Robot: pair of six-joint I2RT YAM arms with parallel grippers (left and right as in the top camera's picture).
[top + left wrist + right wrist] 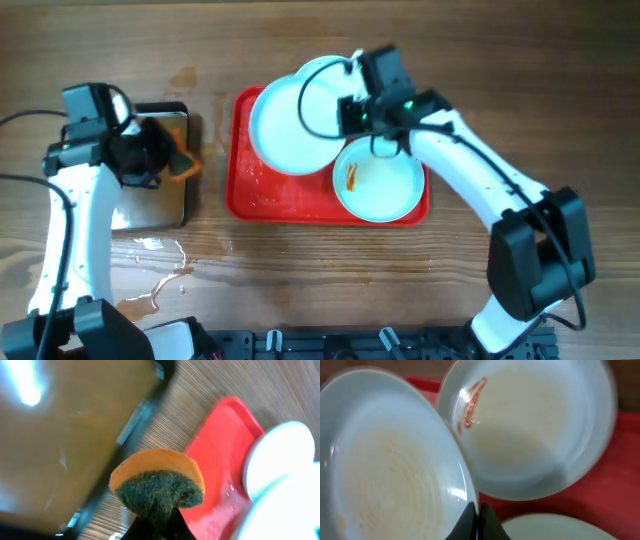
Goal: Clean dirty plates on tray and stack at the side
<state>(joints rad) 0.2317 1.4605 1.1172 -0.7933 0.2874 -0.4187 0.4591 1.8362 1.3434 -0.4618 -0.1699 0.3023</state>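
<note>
"Starting nearest us, what do you see?"

"At the near edge of the red tray (242, 195), a pale plate lies flat with an orange-red smear (472, 402) by its rim; call it the smeared plate (535, 440). Just beyond, the right gripper (478, 510) is pinched tight on the rim of a second one, the lifted plate (390, 465), tipped up above the tray. Its face shows faint brownish rings (not clean, I'd say)."

"And the other side?"

"Off to the left, well apart from the tray, the left gripper (159, 517) is clamped on a sponge (157, 480), orange with a dark green scouring side. It hangs over a metal pan (150, 205)."

"So which step is this?"

"My guess is that the scrubbing of the lifted plate is about to begin. The sponge must cross the table (212, 120) between pan and tray and meet the plate's face, while the right gripper holds the tilt steady. I see no stack at the side, so most of the work seems ahead."

"Anything you can't make out?"

"Farthest back, a third plate (555, 529) is mostly covered by the lifted one and the gripper. Whether it is dirty or clean, I cannot tell. The pan is a blur up close, so whether it holds water is unclear."
</note>
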